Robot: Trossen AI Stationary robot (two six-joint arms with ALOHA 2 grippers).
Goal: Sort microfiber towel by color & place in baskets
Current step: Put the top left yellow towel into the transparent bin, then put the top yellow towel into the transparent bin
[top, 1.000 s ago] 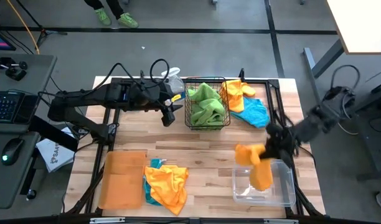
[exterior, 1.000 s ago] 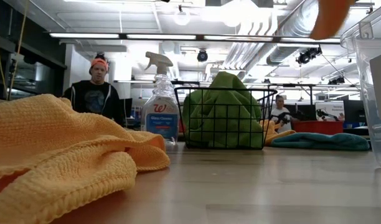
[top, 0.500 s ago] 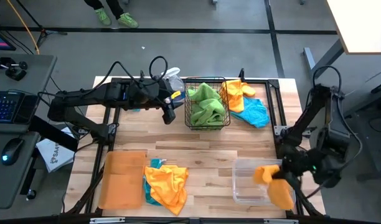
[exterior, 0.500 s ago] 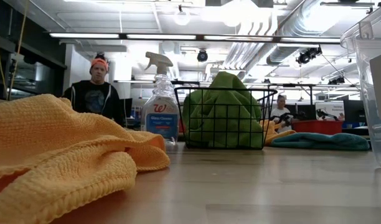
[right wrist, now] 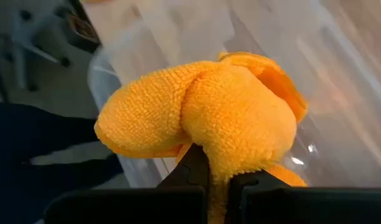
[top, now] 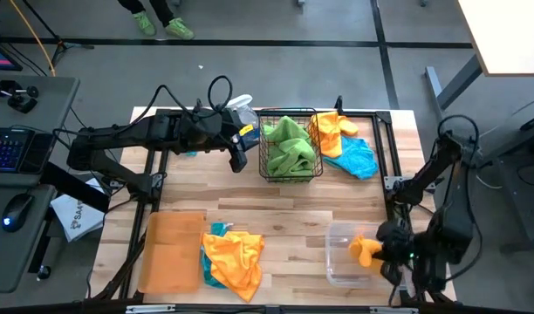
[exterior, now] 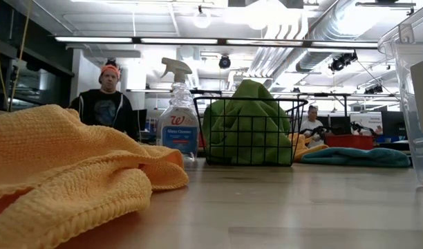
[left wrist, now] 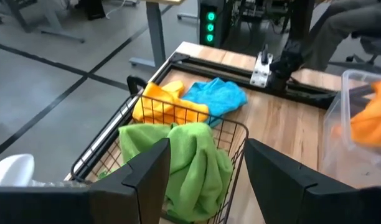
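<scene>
Going left to right in the high view. The orange-brown tray (top: pixel 171 253) is sitting at the near left corner of the table (top: pixel 276 205), nothing in it. Just beside it a loose orange towel (top: pixel 235 255) is lying over a turquoise one (top: pixel 216 231); both are waiting unsorted.

The left gripper (top: pixel 237 162) is hovering by the spray bottle (top: pixel 241 110), just left of the black wire basket (top: pixel 290 144). In the left wrist view its fingers (left wrist: pixel 154 174) are standing apart, gripping nothing.

Green towels (top: pixel 289 144) are filling the wire basket. Right of it, touching its side, another orange towel (top: pixel 335 131) is overlapping a turquoise towel (top: pixel 356 158).

At the near right, the right gripper (top: pixel 382 253) is pinching a bunched orange cloth (right wrist: pixel 203 121) between closed fingers (right wrist: pixel 193 168), by the look of it at one gathered fold. The cloth is sitting in front of the fingers and bulging above them, over the clear bin (top: pixel 356 255), inside its right edge.

Handling judgement: these cloths are looking light, soft and limp, with a grippy pile, so nothing fragile. They are likely drooping and unfolding when lifted, so taking a raised fold or bunch near the middle is the better bet; an edge grab risks trailing cloth dragging over a bin rim.
</scene>
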